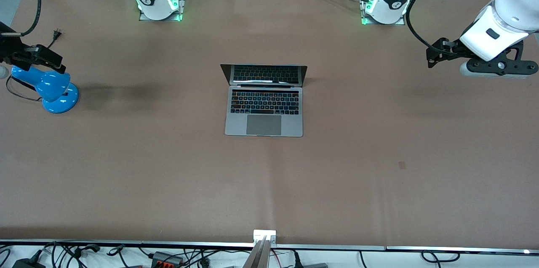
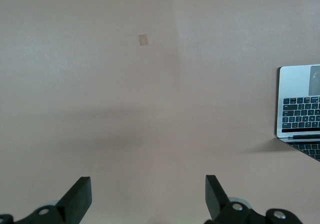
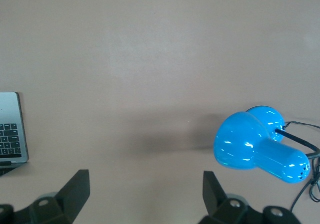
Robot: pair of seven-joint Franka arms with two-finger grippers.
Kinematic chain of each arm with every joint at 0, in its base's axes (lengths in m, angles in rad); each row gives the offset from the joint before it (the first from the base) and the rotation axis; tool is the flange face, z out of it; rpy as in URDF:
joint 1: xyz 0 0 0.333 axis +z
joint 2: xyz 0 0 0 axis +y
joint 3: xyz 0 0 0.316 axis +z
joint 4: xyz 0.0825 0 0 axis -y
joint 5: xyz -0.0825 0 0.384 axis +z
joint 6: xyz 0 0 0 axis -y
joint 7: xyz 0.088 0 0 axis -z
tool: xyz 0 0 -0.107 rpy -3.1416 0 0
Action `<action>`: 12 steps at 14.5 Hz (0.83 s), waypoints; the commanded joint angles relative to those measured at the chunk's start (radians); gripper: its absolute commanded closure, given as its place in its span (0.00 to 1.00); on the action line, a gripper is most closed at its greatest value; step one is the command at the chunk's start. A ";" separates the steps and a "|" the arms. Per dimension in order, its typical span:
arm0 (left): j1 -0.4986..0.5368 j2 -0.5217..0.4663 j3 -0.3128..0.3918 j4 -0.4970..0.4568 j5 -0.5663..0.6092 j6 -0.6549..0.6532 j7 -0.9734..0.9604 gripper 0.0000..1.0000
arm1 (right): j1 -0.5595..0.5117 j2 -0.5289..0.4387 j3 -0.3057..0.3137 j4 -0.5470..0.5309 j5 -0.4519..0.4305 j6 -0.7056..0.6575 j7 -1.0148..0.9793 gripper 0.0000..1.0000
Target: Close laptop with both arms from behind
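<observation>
Fingers spread, both grippers, holding nothing | laptop (image 1: 264, 100) open, seemingly untouched | lamp (image 1: 46, 88) partly cut off

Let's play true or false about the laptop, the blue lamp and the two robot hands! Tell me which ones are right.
1. The laptop is open. True.
2. The left gripper is shut on the laptop. False: it is open, up over bare table toward the left arm's end.
3. The blue lamp stands on the laptop. False: it stands on the table at the right arm's end.
4. The right gripper is open and holds nothing. True.
</observation>
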 commanded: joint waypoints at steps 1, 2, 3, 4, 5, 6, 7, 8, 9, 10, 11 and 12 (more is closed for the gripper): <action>0.006 -0.015 -0.001 -0.012 -0.002 -0.002 0.014 0.00 | 0.000 -0.030 0.003 -0.030 0.001 0.004 -0.006 0.00; 0.006 -0.015 -0.001 -0.012 -0.002 -0.002 0.014 0.00 | 0.000 -0.024 0.003 -0.027 0.000 0.011 -0.006 0.00; 0.006 -0.015 -0.001 -0.012 -0.002 -0.002 0.014 0.00 | 0.002 -0.023 0.003 -0.025 0.001 0.012 -0.006 0.00; 0.006 -0.015 -0.001 -0.012 -0.002 -0.002 0.014 0.00 | 0.002 -0.023 0.004 -0.027 0.001 0.004 -0.006 0.00; 0.007 -0.014 -0.001 -0.012 -0.003 -0.002 0.011 0.00 | 0.002 -0.023 0.004 -0.028 0.001 0.004 -0.012 0.00; 0.001 -0.008 -0.001 -0.009 0.004 -0.002 0.011 0.00 | 0.002 -0.023 0.004 -0.027 0.001 0.002 -0.013 0.29; 0.001 -0.003 -0.001 -0.009 0.003 -0.003 0.010 0.00 | 0.003 -0.023 0.004 -0.031 0.003 -0.007 -0.007 0.56; 0.000 0.001 -0.001 -0.009 0.001 -0.005 0.002 0.00 | 0.015 -0.018 0.004 -0.031 0.003 -0.030 0.000 0.87; 0.000 0.011 -0.001 -0.009 0.001 -0.005 0.003 0.00 | 0.020 -0.013 0.004 -0.030 0.003 -0.034 0.002 1.00; 0.000 0.026 -0.001 -0.009 -0.003 -0.017 0.008 0.00 | 0.022 -0.013 0.004 -0.028 0.003 -0.035 0.002 1.00; 0.004 0.035 -0.001 -0.006 -0.005 -0.055 0.008 0.00 | 0.031 -0.013 0.004 -0.028 0.003 -0.036 0.005 1.00; 0.010 0.044 0.000 -0.005 -0.005 -0.118 0.010 0.00 | 0.035 -0.013 0.004 -0.033 0.003 -0.039 0.005 1.00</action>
